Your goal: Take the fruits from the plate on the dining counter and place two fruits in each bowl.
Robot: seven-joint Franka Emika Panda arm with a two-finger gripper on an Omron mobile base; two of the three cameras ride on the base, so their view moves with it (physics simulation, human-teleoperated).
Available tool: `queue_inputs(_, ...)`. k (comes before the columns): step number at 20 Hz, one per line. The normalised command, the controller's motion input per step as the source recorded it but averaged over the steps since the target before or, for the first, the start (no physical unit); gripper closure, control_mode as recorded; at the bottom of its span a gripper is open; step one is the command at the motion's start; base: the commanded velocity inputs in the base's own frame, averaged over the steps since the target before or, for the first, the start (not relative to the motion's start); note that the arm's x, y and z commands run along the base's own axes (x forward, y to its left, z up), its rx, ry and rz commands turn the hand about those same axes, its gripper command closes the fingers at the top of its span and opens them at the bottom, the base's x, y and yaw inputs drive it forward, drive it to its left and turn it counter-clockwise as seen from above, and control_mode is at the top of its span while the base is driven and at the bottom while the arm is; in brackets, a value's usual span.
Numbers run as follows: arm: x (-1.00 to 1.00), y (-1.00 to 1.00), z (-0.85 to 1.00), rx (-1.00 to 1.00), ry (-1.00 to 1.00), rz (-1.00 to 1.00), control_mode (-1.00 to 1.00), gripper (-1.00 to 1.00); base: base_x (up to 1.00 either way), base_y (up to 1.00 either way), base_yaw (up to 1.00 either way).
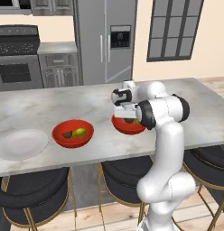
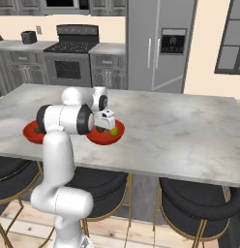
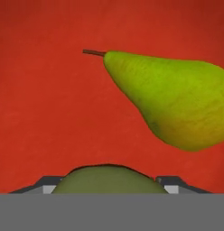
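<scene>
Marbled dining counter [image 1: 50,106] is carrying two red bowls. Gripper [image 3: 107,187] is hanging inside the right bowl [image 1: 125,127], beside a pear [image 3: 177,101]. An olive fruit [image 3: 107,180] is sitting between its fingers; whether gripped, I cannot tell.

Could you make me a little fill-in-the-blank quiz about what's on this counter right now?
1. The white plate on the dining counter holds ____ fruits.
2. Both bowls are coloured ____.
3. The bowl nearer the plate holds ____ fruits.
4. In the hand view, the yellow-green fruit lying in the bowl under the gripper is a ____.

Missing words: no; red; two; pear
</scene>
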Motion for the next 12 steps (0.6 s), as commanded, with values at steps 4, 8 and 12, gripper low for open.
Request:
queue_inputs(4,0.0,0.0,0.0,0.0,0.06,0.0,-1.0,-1.0,0.0,0.0,0.0)
queue_inputs(8,0.0,0.0,0.0,0.0,0.04,0.0,-1.0,-1.0,0.0,0.0,0.0)
queue_inputs(12,-0.49,0.0,0.38,0.0,0.0,-0.01,-1.0,-1.0,0.0,0.0,0.0)
